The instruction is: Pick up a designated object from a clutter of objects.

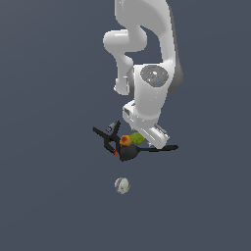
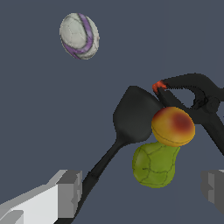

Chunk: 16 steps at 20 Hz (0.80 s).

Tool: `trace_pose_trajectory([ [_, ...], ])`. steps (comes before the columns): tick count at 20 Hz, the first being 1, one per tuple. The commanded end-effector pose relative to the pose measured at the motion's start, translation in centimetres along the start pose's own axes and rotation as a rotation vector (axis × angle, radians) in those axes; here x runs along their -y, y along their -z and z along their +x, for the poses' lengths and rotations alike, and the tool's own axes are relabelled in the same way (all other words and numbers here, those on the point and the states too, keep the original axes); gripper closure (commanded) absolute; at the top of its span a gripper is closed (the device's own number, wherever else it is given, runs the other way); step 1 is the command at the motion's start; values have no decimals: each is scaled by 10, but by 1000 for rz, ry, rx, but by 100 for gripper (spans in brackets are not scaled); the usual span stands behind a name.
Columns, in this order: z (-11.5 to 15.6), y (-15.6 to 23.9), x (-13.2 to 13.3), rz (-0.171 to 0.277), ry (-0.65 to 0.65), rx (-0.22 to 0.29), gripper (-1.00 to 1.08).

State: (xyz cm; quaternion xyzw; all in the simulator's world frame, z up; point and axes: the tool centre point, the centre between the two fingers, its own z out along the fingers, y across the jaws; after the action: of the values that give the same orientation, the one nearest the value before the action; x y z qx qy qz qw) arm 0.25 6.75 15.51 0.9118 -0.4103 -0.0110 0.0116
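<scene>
The all-black utensil lies flat, with its bulbous head point(image 2: 135, 113) beside the fruits and its thin handle point(image 2: 98, 170) running past my one finger point(image 2: 70, 188). In the exterior view the utensil point(image 1: 129, 153) points its handle to that view's right, under my hand. My gripper point(image 2: 142, 188) is open and empty above the clutter, its other finger point(image 2: 214, 186) far apart. The yellow-green fruit point(image 2: 155, 164) lies between the fingers. The orange-red fruit point(image 2: 173, 126) touches it and the utensil head. The black clamp point(image 2: 197, 98) with an orange tip point(image 2: 158, 86) lies behind them.
A whitish ball with purple marks point(image 2: 79, 36) lies apart from the pile and also shows in the exterior view point(image 1: 122, 185). The clamp point(image 1: 109, 137) spreads toward the exterior view's left. The white arm point(image 1: 147, 93) hangs over the pile and hides my fingers there.
</scene>
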Motion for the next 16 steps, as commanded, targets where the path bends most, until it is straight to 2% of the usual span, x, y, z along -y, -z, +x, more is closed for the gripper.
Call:
trace_pose_trajectory([
  [1, -5, -9, 4, 3, -56, -1, -92],
  [16, -34, -62, 20, 23, -383, -3, -92],
])
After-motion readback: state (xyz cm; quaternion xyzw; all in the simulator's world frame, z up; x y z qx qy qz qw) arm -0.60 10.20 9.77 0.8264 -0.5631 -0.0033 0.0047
